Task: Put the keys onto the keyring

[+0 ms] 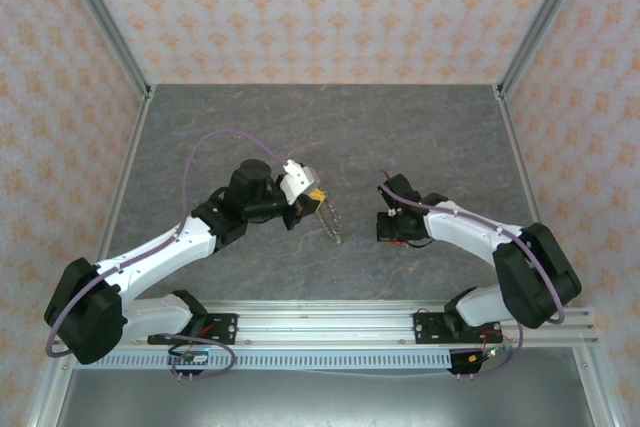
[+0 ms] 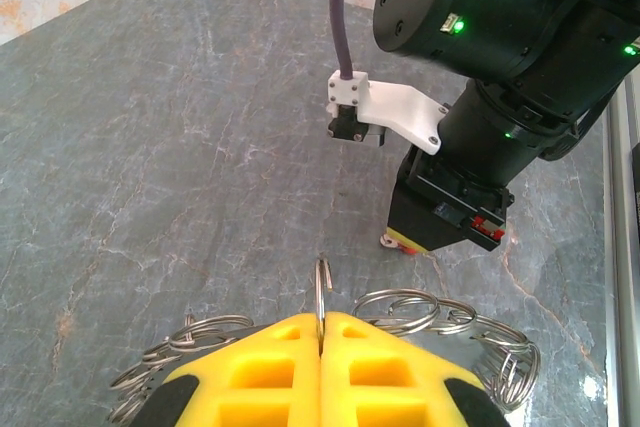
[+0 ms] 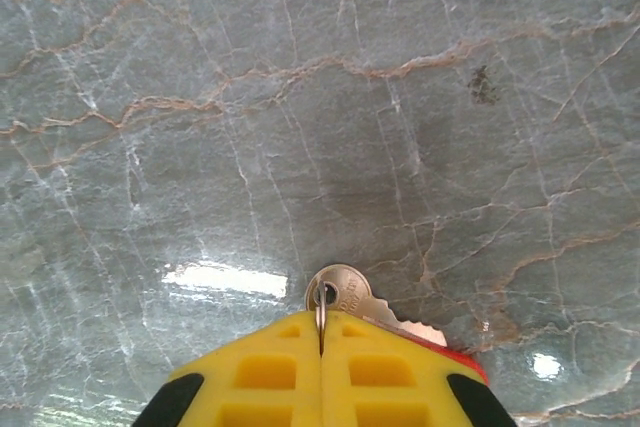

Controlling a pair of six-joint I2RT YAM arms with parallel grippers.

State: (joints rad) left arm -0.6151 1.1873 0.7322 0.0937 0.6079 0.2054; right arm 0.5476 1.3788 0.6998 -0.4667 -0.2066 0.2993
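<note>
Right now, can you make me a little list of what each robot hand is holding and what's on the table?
left gripper: shut on a thin keyring, held upright
linked rings: silver, bunched on both sides of the left fingers
right gripper: shut on a small ring through the key's hole
key: silver, round head, low over the table
red piece: peeks out beside the key; cannot tell what it is
table: grey, marble-look
gap: the two grippers are apart
</note>
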